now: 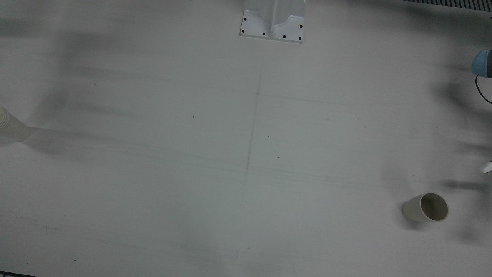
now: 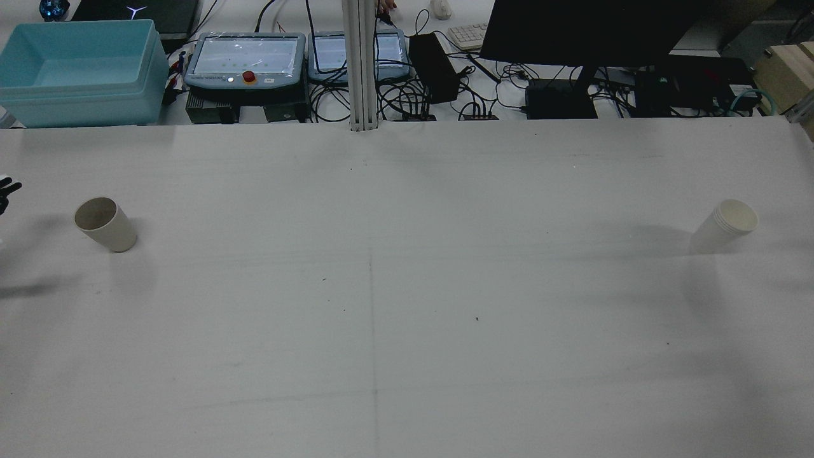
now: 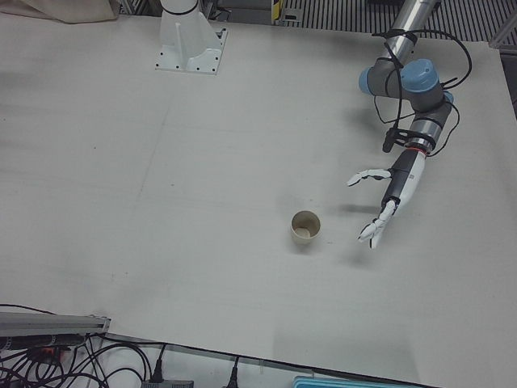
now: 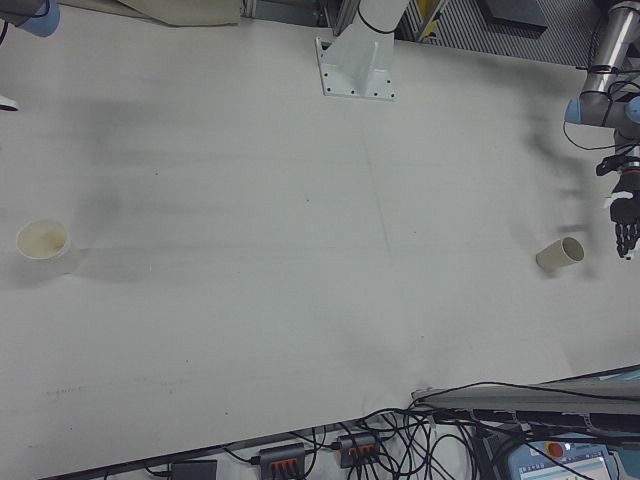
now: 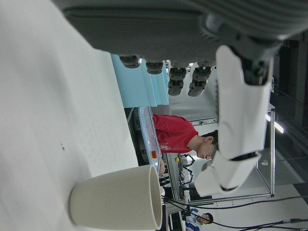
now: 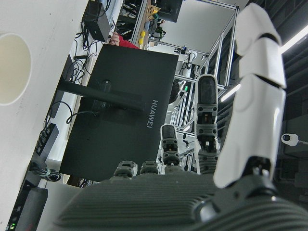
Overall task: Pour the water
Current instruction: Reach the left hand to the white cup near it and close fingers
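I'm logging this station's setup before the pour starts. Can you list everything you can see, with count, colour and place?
paper cup: 1, beige, upright on the table's left side, beside the left hand
stacked cups: 1 stack, white, table's right side
table: 1, white
bin: 1, light blue, behind the table, far left
control tablets: 2, grey, behind the table
monitor: 1, black, behind the table, right
keyboard: 1, pale, beside the monitor
left hand: white, open, apart from the paper cup
right hand: open, holding nothing
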Motion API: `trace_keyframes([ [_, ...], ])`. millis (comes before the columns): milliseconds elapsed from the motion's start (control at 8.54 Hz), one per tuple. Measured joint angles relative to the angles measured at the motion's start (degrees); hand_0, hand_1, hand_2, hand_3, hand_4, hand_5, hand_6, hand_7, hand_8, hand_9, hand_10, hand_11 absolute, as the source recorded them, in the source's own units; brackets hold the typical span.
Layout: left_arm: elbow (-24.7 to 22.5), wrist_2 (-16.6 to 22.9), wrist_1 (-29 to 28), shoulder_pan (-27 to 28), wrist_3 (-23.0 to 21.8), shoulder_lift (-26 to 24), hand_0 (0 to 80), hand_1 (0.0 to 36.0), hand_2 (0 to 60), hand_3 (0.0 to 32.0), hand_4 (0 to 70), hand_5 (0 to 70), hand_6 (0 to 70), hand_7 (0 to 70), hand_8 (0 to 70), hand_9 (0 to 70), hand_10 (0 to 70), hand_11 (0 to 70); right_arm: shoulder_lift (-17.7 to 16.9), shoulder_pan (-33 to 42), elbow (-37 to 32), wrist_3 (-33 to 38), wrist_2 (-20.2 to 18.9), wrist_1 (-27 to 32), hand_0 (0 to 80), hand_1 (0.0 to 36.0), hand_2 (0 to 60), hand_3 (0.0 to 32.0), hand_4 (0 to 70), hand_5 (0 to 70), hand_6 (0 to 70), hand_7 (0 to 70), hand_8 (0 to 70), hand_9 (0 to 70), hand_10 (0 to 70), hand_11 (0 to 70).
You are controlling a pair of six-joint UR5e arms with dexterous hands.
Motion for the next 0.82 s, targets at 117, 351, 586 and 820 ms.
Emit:
trace_keyframes([
  [117,0.31,0.00,-0.28,0.96,3.03,-0.67,57.4,27.1,26.0,0.0,9.9,8.5,7.5,10.2,2.8,0.6,0.8,3.8,-0.12,-0.02,1.39,0.08,-0.02,-1.16,56.4,20.9,14.8,0.0,39.9,24.8,12.5,23.6,1.5,3.3,1.7,4.1],
  [351,4.35,0.00,-2.03,2.58,7.09,-4.66,49.8,19.0,21.0,0.0,6.7,3.5,4.9,7.3,0.5,0.0,0.0,0.8,-0.32,-0.08,3.74,0.04,-0.21,-2.75,56.0,20.7,15.1,0.0,39.9,24.7,12.4,23.6,1.4,3.3,1.8,4.2],
  [586,10.89,-0.06,-5.35,5.28,8.27,-9.08,48.6,17.8,20.0,0.0,5.2,3.0,4.0,6.6,0.1,0.0,0.0,0.0,-0.44,-0.11,5.34,-0.13,-0.40,-4.23,55.6,20.3,14.6,0.0,37.9,23.9,11.7,22.7,1.3,3.1,1.7,4.1],
  [820,13.88,-0.12,-7.19,7.29,8.54,-10.72,52.3,21.4,19.7,0.0,6.7,5.1,5.0,7.8,0.4,0.1,0.0,0.0,-0.48,-0.10,6.94,-0.27,-0.52,-5.93,55.3,20.3,14.5,0.0,37.0,23.8,11.5,22.5,1.3,3.1,1.6,3.9],
])
